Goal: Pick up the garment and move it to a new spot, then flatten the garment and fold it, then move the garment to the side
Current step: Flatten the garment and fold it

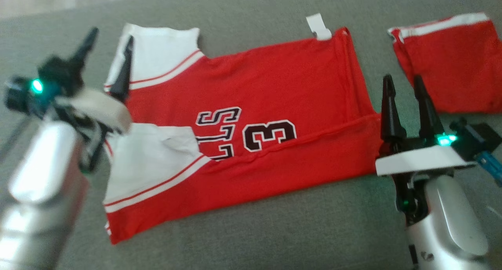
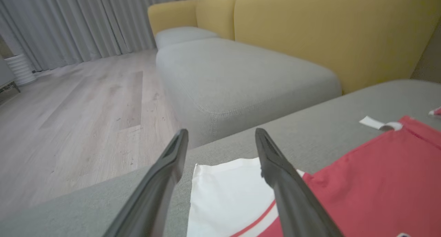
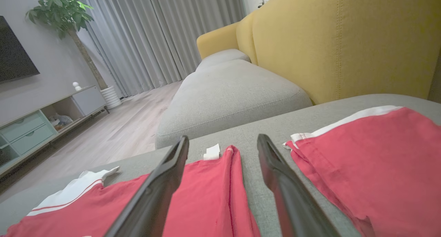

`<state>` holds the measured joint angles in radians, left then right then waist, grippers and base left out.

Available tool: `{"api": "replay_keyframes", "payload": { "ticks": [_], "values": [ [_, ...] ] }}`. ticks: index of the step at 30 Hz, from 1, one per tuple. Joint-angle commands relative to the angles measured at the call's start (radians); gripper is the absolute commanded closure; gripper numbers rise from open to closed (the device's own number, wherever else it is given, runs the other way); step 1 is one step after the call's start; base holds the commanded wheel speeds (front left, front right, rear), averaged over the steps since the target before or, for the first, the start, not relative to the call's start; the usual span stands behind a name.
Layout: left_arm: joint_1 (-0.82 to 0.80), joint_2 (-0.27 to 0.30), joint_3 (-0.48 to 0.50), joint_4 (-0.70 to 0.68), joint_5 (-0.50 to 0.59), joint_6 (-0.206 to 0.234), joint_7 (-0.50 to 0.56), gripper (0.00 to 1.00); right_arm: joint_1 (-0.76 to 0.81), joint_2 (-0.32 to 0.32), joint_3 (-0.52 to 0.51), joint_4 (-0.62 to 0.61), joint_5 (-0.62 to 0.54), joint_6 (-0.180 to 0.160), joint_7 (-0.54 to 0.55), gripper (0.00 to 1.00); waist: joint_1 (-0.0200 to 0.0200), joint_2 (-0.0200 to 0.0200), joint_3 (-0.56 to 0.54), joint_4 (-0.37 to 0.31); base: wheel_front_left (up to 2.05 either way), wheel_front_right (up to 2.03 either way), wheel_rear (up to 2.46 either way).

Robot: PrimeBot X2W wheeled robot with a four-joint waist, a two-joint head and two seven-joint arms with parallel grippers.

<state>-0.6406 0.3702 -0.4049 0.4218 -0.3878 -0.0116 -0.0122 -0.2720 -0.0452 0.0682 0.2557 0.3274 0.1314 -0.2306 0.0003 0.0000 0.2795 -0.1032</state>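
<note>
Jersey point(image 1: 274, 89), red with white shoulders, lies folded on the grey sofa cushion point(image 1: 274, 230). The left gripper point(image 1: 111, 34) is at its shoulder edge and the right gripper point(image 1: 403, 78) beside its hem, both jaws apart and empty.

Left gripper point(image 1: 111, 34), right gripper point(image 1: 403, 79) (fingers point(image 1: 390, 109) apart)
</note>
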Motion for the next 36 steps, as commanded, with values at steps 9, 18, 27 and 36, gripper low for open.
{"api": "replay_keyframes", "payload": {
  "ticks": [9, 18, 27, 36],
  "values": [
    [-0.283, 0.14, -0.024, 0.207, -0.039, -0.109, 0.268, 0.0, -0.068, -0.005, 0.071, -0.068, 0.027, -0.001, -0.025, 0.0, -0.0003, 0.0, 0.145, -0.115, 0.0, 0.0, 0.0],
    [-0.381, 0.198, -0.067, 0.345, -0.1, -0.118, 0.345, 0.0, -0.077, -0.005, 0.111, -0.074, 0.044, -0.001, -0.03, 0.0, -0.0003, 0.0, 0.192, -0.159, 0.0, 0.0, 0.0],
    [-0.427, 0.211, -0.086, 0.447, -0.124, -0.119, 0.339, 0.0, -0.087, -0.005, 0.094, -0.094, 0.029, -0.001, -0.031, 0.0, -0.0003, 0.0, 0.209, -0.178, 0.0, 0.0, 0.0],
    [-0.424, 0.176, -0.122, 0.458, -0.228, -0.119, 0.326, 1.0, -0.086, -0.005, 0.072, -0.094, -0.009, -0.001, -0.031, 0.0, -0.0003, 0.0, 0.194, -0.15, 0.0, 0.0, 0.0]
  ]
}}
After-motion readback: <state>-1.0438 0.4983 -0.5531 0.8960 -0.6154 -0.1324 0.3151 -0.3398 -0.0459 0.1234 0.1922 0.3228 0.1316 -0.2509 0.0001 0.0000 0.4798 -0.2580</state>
